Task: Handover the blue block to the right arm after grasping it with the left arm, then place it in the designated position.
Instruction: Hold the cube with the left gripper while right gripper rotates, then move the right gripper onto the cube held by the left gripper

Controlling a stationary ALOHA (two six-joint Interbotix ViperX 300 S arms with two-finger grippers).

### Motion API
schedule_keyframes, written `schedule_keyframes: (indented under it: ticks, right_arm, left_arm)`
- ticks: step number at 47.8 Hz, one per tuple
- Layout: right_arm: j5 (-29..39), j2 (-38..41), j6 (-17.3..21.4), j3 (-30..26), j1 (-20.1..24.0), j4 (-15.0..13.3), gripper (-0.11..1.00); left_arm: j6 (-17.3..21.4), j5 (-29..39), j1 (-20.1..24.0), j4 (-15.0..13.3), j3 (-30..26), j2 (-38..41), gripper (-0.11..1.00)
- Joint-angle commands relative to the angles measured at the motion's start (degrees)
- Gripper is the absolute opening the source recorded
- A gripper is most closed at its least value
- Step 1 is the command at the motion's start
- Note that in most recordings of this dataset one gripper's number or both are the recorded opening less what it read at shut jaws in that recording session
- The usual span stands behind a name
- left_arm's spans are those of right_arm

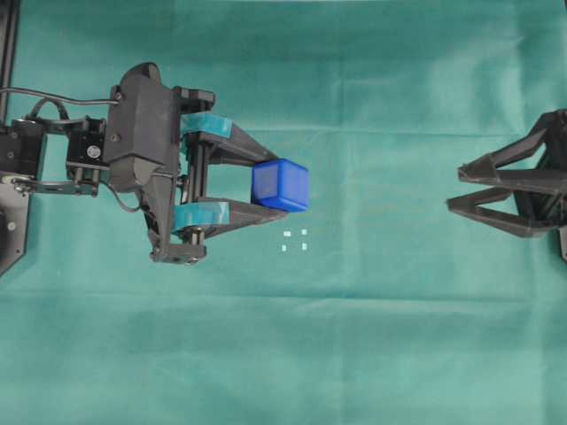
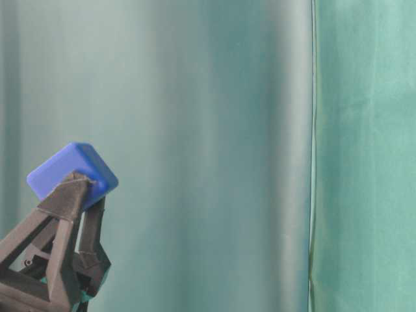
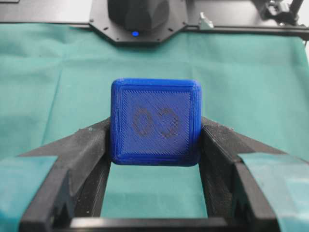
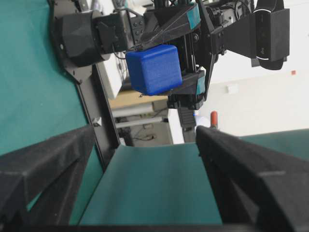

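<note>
The blue block [image 1: 280, 185] is clamped between the teal-taped fingers of my left gripper [image 1: 276, 187], lifted off the cloth and tilted, as the table-level view shows it [image 2: 71, 170]. In the left wrist view the block [image 3: 155, 122] fills the gap between both fingertips, its faint dark mark facing the camera. My right gripper [image 1: 455, 189] stands open at the right, well apart from the block, its plain black fingers spread. From the right wrist view the block [image 4: 154, 68] hangs ahead in the left gripper. The designated position [image 1: 294, 240], four tiny white marks, lies just below the block.
Green cloth [image 1: 372, 336] covers the whole table. The left arm's black base and cables [image 1: 27, 150] sit at the left edge. A green curtain [image 2: 260, 130] stands behind the scene at table level.
</note>
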Motion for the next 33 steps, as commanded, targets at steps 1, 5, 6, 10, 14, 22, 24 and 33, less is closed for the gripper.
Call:
schedule_keyframes:
  ticks: [1, 5, 6, 10, 14, 22, 24, 33]
  right_arm:
    - [-0.44, 1.76, -0.18, -2.46, -0.09, -0.18, 0.92]
    - [-0.53, 3.43, -0.97, -3.52, -0.09, -0.26, 0.92]
    - [-0.70, 3.87, -1.23, -3.87, -0.09, -0.26, 0.92]
    - [-1.41, 6.06, -2.02, -5.27, -0.09, -0.26, 0.92]
    - [-2.55, 8.17, -2.64, -6.68, -0.09, -0.26, 0.92]
    - [-3.43, 12.66, -3.25, -10.11, -0.09, -0.26, 0.92]
    - [-3.52, 13.80, -3.60, -10.90, -0.09, -0.26, 0.92]
    - [-3.52, 18.98, -6.59, -15.12, -0.09, -0.26, 0.92]
  left_arm:
    - [0.00, -0.18, 0.09, -0.18, -0.70, -0.97, 0.47]
    - [0.00, -0.18, 0.09, -0.09, -0.62, -0.97, 0.47]
    - [0.00, -0.18, 0.09, -0.09, -0.62, -0.97, 0.47]
    - [0.00, -0.18, 0.09, -0.18, -0.62, -0.97, 0.47]
    - [0.00, -0.18, 0.09, -0.18, -0.62, -1.05, 0.47]
    - [0.00, -0.18, 0.09, -0.09, -0.62, -1.05, 0.47]
    - [0.00, -0.18, 0.09, -0.18, -0.62, -1.05, 0.47]
    - [0.00, -0.18, 0.09, -0.18, -0.53, -1.05, 0.47]
